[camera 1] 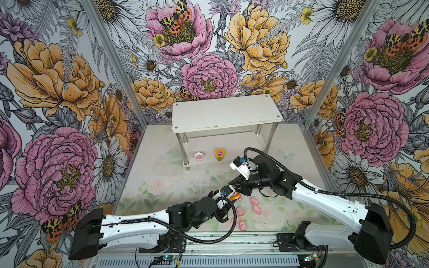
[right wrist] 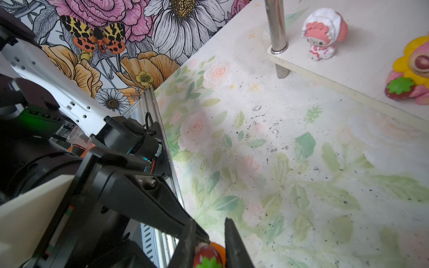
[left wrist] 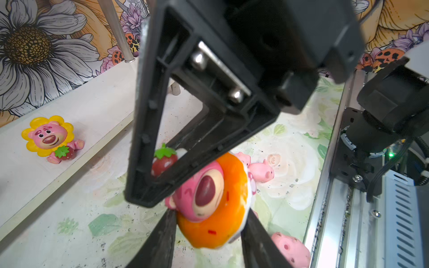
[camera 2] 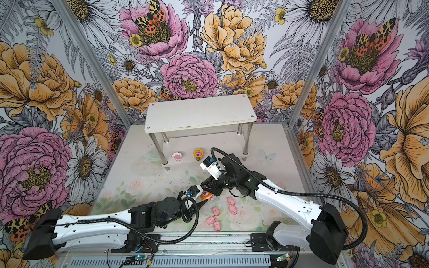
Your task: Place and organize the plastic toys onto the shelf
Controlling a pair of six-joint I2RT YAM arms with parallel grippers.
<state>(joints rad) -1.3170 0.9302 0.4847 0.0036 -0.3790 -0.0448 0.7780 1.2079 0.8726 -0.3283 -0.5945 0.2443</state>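
Fingers (left wrist: 162, 236) of the left gripper (left wrist: 211, 210) clamp the orange figure (left wrist: 222, 222) over the worktop (camera 2: 151, 185) beside the pink pigs (camera 2: 232, 210), face tilted up; the right gripper's (right wrist: 210, 220) fingers (right wrist: 234, 243) flank its strawberry (right wrist: 207, 255), and we cannot tell whether they press.

The shelf (camera 1: 222, 113) has matt white boards, lightly scuffed, on shiny polished metal legs (camera 1: 183, 148). The orange figure (left wrist: 222, 215) is smooth, glossy plastic. The small pigs (camera 1: 257, 210) look like matt pink plastic. My left gripper (left wrist: 210, 234) and right gripper (right wrist: 209, 234) are matt black plastic. The table (right wrist: 278, 150) carries a faded floral print with black specks.
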